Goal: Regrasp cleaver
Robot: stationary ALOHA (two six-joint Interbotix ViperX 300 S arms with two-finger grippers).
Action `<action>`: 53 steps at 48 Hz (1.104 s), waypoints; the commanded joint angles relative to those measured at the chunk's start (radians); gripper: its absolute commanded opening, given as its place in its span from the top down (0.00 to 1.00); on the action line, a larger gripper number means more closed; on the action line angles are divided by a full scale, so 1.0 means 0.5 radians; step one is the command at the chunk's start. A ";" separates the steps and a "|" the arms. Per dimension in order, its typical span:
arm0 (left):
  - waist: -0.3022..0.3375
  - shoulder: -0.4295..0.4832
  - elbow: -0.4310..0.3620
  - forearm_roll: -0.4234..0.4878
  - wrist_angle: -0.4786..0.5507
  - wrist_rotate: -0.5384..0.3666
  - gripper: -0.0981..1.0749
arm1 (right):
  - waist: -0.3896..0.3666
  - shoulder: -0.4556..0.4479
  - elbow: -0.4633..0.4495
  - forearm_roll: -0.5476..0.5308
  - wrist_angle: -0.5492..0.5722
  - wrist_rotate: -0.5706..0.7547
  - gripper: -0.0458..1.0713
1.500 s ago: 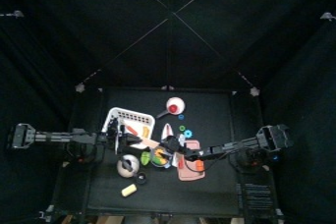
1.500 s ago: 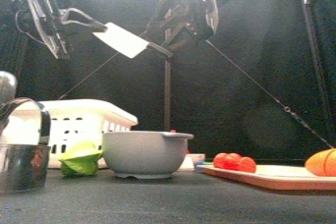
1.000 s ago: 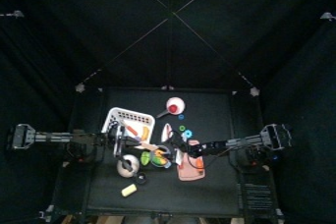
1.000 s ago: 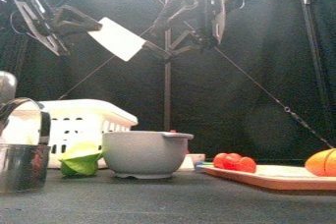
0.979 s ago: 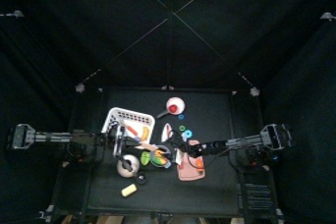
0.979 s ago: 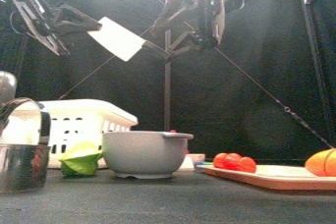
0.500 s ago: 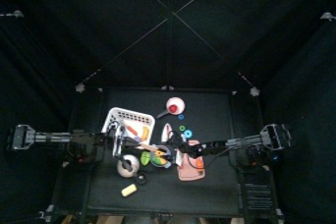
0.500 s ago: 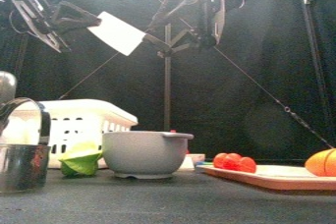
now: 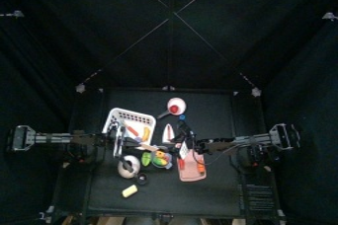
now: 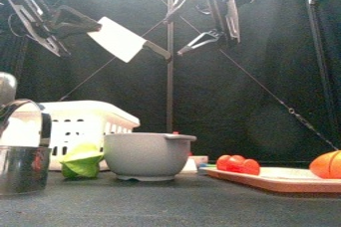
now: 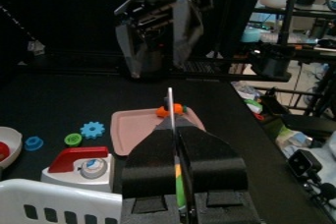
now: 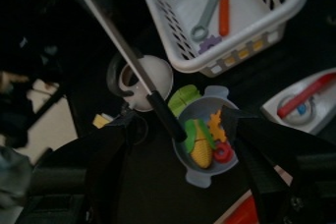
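High above the black surface, the left gripper has its jaws clamped on the blade end of the cleaver, a broad flat pale blade held tilted in the air over the white slotted basket and the grey bowl. From the left wrist camera the blade shows edge-on as a thin line between the jaws. The right gripper hangs just beside the blade with its jaws spread wide and nothing between them.
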 commanded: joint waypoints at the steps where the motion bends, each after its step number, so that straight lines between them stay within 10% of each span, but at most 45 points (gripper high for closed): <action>1: 0.003 0.000 -0.028 0.000 -0.018 0.003 0.73 | -0.037 -0.138 -0.074 0.301 0.245 -0.031 0.08; 11: 0.025 0.000 -0.034 0.003 -0.018 0.003 0.73 | -0.034 -0.187 -0.325 0.531 0.979 -0.482 0.08; 19: 0.052 0.000 -0.034 0.000 -0.018 0.003 0.73 | -0.086 -0.107 -0.543 0.558 1.022 -1.031 0.08; 31: 0.135 0.006 -0.055 0.012 -0.144 0.095 0.73 | -0.086 -0.089 -0.261 0.580 0.374 -1.647 0.08; 53: -0.071 0.414 -0.150 -0.368 -0.540 0.693 0.73 | -0.153 -0.417 0.549 0.393 -0.942 -1.651 0.08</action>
